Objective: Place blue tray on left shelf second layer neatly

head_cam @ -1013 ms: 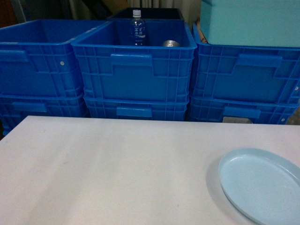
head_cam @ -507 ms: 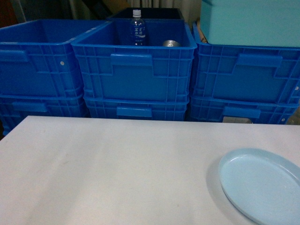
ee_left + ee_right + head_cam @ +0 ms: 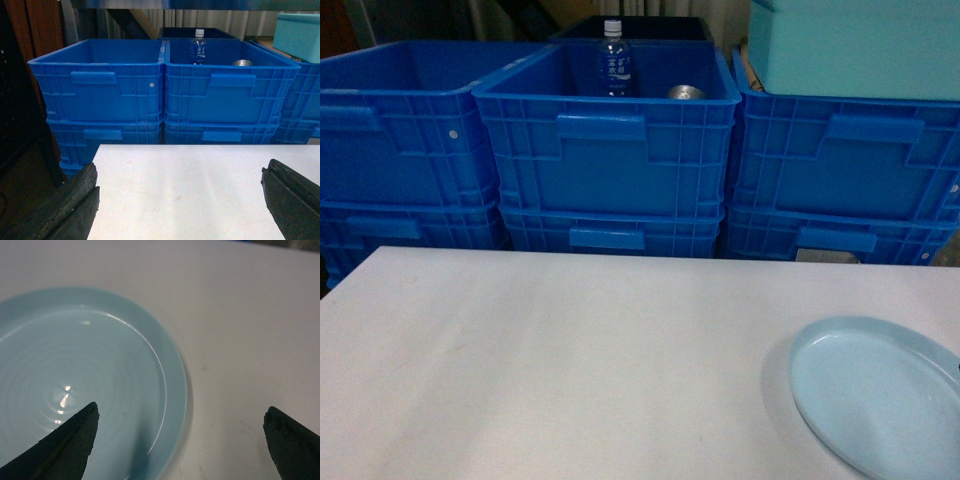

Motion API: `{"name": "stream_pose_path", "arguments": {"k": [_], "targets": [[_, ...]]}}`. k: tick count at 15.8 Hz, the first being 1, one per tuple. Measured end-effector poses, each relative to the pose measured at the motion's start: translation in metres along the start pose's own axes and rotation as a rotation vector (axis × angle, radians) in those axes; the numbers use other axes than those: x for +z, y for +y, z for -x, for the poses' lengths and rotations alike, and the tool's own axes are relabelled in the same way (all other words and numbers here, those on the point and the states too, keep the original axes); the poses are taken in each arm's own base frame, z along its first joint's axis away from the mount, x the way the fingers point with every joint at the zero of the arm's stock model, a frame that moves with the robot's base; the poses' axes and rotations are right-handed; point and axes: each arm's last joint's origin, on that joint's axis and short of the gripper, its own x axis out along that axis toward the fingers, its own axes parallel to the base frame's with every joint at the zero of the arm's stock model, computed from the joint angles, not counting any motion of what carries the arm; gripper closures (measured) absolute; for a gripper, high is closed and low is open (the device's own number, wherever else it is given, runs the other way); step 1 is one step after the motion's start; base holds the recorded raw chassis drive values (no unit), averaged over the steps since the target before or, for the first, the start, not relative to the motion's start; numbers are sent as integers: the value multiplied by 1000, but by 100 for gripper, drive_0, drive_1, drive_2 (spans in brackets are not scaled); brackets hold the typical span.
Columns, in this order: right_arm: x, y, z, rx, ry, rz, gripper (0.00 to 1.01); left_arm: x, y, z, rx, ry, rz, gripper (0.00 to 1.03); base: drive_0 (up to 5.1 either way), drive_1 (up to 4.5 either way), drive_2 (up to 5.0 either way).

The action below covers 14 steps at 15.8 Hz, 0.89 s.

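Note:
The blue tray [image 3: 880,395], a pale sky-blue round dish with a low rim, lies flat on the white table [image 3: 570,360] at its front right corner. In the right wrist view the blue tray [image 3: 85,385] fills the left half. My right gripper [image 3: 182,410] hovers open just above the tray's right rim, one finger over the dish and the other over bare table, holding nothing. My left gripper [image 3: 181,170] is open and holds nothing over the table's left part. Neither gripper shows clearly in the head view. The left shelf is out of view.
Dark-blue ribbed crates [image 3: 605,150] stand stacked two high in a row behind the table's far edge. The middle one holds a water bottle [image 3: 612,60] and a metal can [image 3: 685,93]. A teal box [image 3: 855,45] sits on the right stack. Dark floor [image 3: 25,190] lies left of the table.
The tray sits a few pixels further right in the head view, and a dark sliver has appeared at that view's right edge beside it. Nothing else moved.

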Motion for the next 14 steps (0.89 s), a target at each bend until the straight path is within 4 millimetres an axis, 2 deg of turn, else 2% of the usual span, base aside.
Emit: {"name": "stream_pose_path", "arguments": {"k": [2, 5, 8, 13, 14], "targets": [[-7, -3, -8, -4, 34, -14, 3, 0, 0, 0, 0, 0, 0, 5, 0, 0, 0], [-6, -7, -20, 0, 41, -44, 3, 0, 0, 0, 0, 0, 0, 5, 0, 0, 0], [-16, -7, -35, 11, 123, -78, 3, 0, 0, 0, 0, 0, 0, 5, 0, 0, 0], [-25, -9, -43, 35, 166, -169, 3, 0, 0, 0, 0, 0, 0, 5, 0, 0, 0], [-25, -10, -44, 31, 175, -190, 11, 0, 0, 0, 0, 0, 0, 5, 0, 0, 0]]}}
